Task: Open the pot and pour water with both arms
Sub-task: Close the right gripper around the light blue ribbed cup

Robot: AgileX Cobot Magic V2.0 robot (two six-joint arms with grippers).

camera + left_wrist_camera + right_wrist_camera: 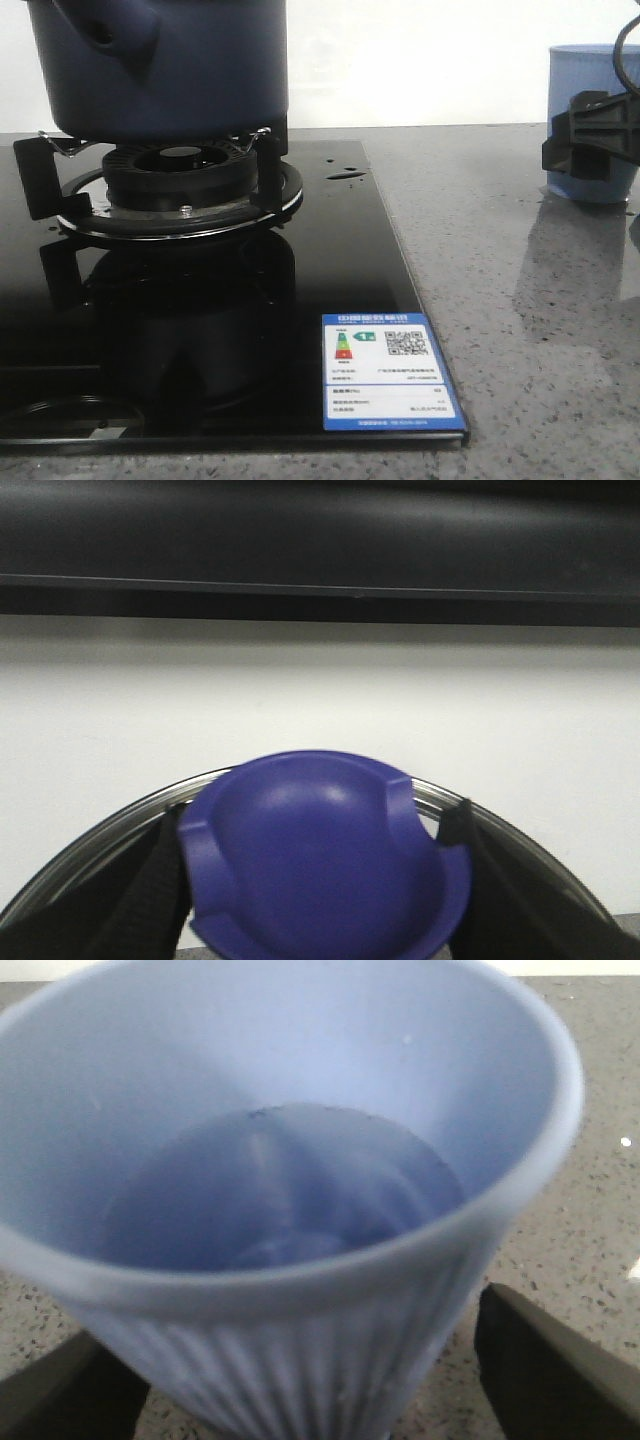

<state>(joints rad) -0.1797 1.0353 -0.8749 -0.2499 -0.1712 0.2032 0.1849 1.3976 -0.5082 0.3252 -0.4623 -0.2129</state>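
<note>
The right gripper (300,1380) has its two black fingers (545,1370) set on either side of the ribbed light blue cup (290,1210), close against its lower wall; whether the pads press the cup cannot be told from the wrist view. From the front, one wedge-shaped black finger piece (590,135) lies across the cup's (595,120) side. The cup stands on the speckled grey counter (520,300), well to the right of the stove, and holds water partway up.

The left gripper (320,880) sits astride a rounded blue knob (320,860), a black finger (150,890) on each flank and touching it. Behind the knob curves the rim of a glass lid (110,830). The jaws are narrowed onto the knob.

The pot (170,60) rests on the black grate (40,175) over the burner (180,170), at the far left of the glossy black stove (200,330). Its stubby handle (110,25) with a hole faces the camera. A blue-edged energy label (388,372) is stuck at the stove's near right corner, and a few droplets (345,175) lie on the glass right of the burner.
</note>
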